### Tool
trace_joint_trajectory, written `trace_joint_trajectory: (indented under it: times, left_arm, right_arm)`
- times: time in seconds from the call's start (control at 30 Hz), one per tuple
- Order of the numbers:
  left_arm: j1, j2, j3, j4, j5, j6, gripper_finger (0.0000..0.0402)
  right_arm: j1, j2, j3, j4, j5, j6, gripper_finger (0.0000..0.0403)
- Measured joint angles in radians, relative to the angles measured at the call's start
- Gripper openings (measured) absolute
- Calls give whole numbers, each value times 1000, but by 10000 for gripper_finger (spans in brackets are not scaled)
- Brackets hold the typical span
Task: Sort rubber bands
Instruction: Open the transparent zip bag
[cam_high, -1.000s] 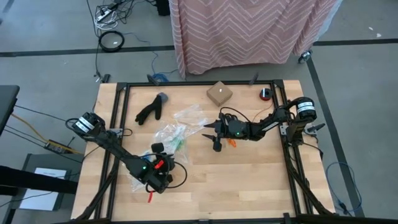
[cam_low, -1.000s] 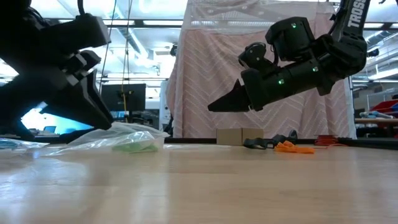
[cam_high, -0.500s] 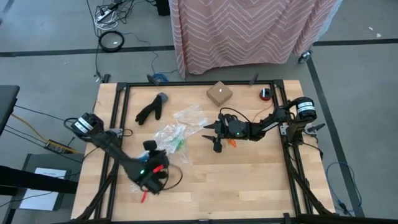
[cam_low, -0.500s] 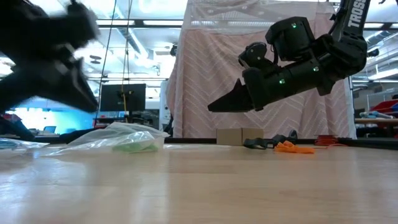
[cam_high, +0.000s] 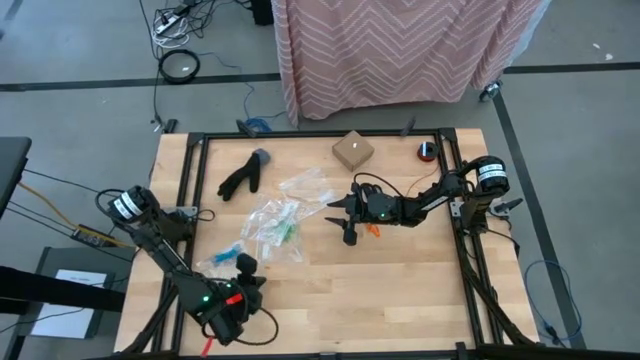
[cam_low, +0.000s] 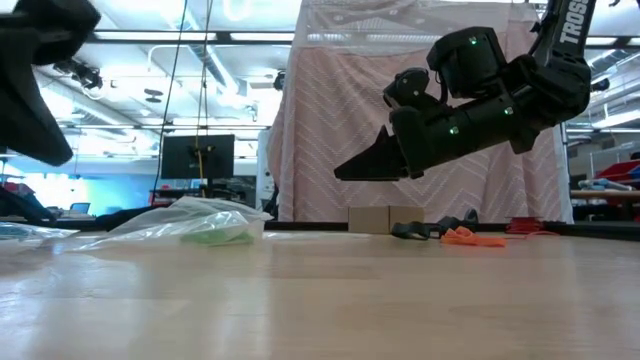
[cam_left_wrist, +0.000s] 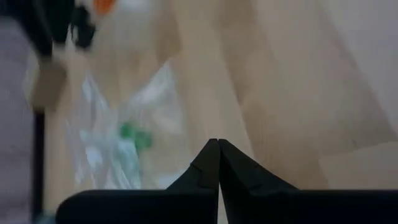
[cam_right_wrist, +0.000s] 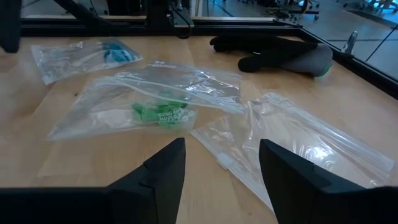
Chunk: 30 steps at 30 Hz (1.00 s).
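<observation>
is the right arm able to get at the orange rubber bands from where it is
Probably yes: the right gripper hangs open above the table, the orange rubber bands lie loose beside it, and nothing stands between them.

So the table (cam_high: 400, 285) is a light wood top with a black frame around it. Lying on it: a black glove (cam_high: 243, 176), a small cardboard box (cam_high: 352, 150), a red roll (cam_high: 427, 151) near the corner, a few clear zip bags (cam_right_wrist: 155, 99), one with green rubber bands (cam_right_wrist: 160, 114), one with blue (cam_right_wrist: 115, 51), plus loose orange rubber bands (cam_low: 472, 237).
</observation>
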Motion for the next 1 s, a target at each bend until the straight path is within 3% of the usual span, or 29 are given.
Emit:
trace_joint_trajectory:
  times: [0.07, 0.13, 0.27, 0.4, 0.73, 0.9, 1.0]
  left_arm:
    - [5, -4, -17, 34, -48, 24, 11]
    - [7, -22, -55, 11, -115, -63, 11]
    - [10, -28, -77, -61, -130, -73, 11]
    - [29, -29, -85, -119, -213, -118, 18]
    - [68, -28, -88, -99, -147, -216, 61]
    - [69, -28, -71, -59, -241, -228, 89]
    - [73, -25, -86, -2, -234, -230, 106]
  right_arm:
    - [0, 0, 0, 0, 0, 11, 189]
    - [0, 0, 0, 0, 1, 21, 189]
    - [0, 0, 0, 0, 1, 25, 189]
    - [0, 0, 0, 1, 0, 30, 188]
    - [0, 0, 0, 6, -20, 54, 192]
    - [0, 0, 0, 7, -27, 72, 192]
    - [6, 0, 0, 7, -26, 72, 192]
